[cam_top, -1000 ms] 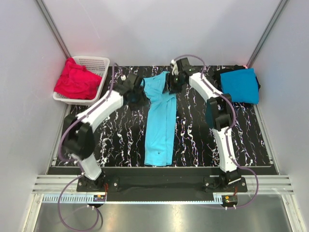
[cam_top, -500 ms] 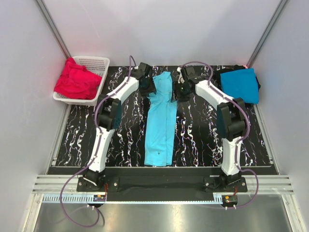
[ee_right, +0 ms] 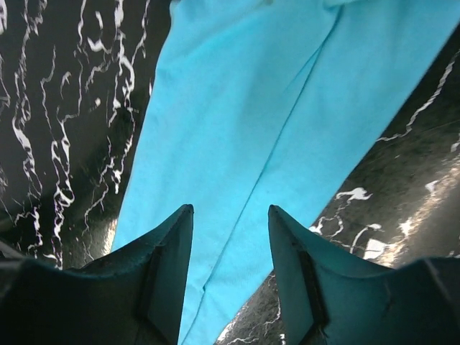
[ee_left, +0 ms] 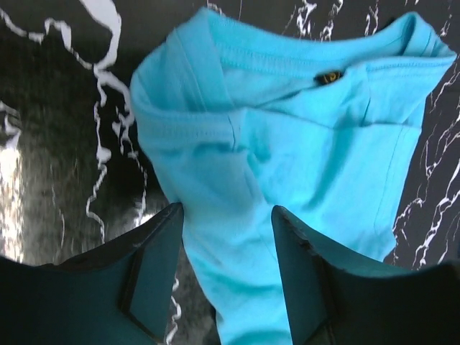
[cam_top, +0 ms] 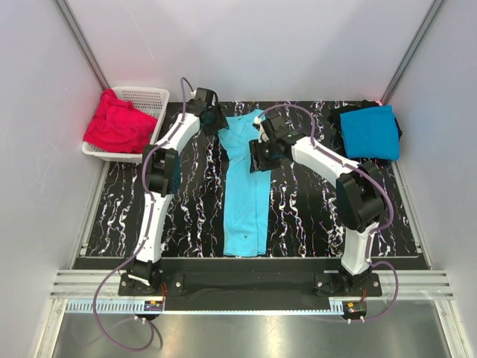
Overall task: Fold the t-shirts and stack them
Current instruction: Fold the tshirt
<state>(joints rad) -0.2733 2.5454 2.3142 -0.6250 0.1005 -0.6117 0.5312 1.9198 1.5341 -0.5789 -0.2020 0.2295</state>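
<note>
Just under the left gripper, jaws apart and empty, lies the turquoise shirt at its collar, the label seen only by that wrist camera. Right gripper hangs released over the shirt's folded body; only overhead shows a blue shirt to its right and red shirts left of the left gripper.

Turquoise t-shirt narrow-folded centre, blue t-shirt folded, red t-shirts seemingly bunched

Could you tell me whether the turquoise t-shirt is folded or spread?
Folded lengthwise: the turquoise t-shirt is a narrow strip, sides turned in.
</note>
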